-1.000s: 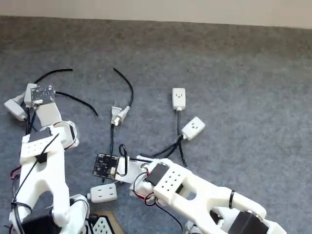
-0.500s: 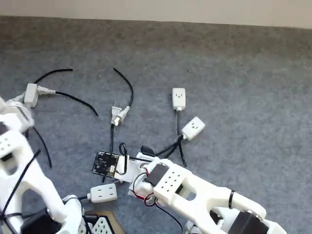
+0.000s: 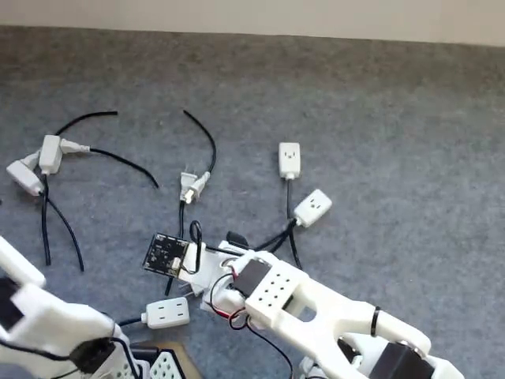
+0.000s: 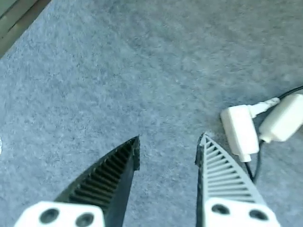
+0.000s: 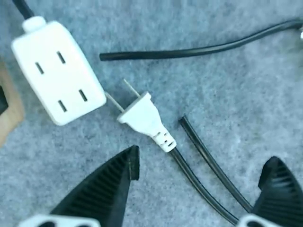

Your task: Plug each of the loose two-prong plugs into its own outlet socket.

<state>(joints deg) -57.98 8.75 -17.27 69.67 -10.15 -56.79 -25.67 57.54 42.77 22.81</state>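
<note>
Two-prong plug point(image 5: 144, 116), white, lies flat on the grey carpet point(image 5: 227, 85) with its prongs aimed at a white outlet block point(image 5: 59, 71) just beside it; one prong tip reaches the block's edge, but neither prong is in a slot. The plug's black cord point(image 5: 199, 189) runs back between the spread jaws of the right gripper point(image 5: 201, 165), which hangs wide open above it with nothing in its grasp.

The left gripper point(image 4: 169, 144) is parted too and holds nothing, poised over bare carpet near two white cord ends point(image 4: 239, 130) that lie touching; I cannot tell whether they are mated.

In the high view, a second loose plug point(image 3: 192, 186) rests mid-carpet, well apart from two single outlets point(image 3: 289, 159).
</note>
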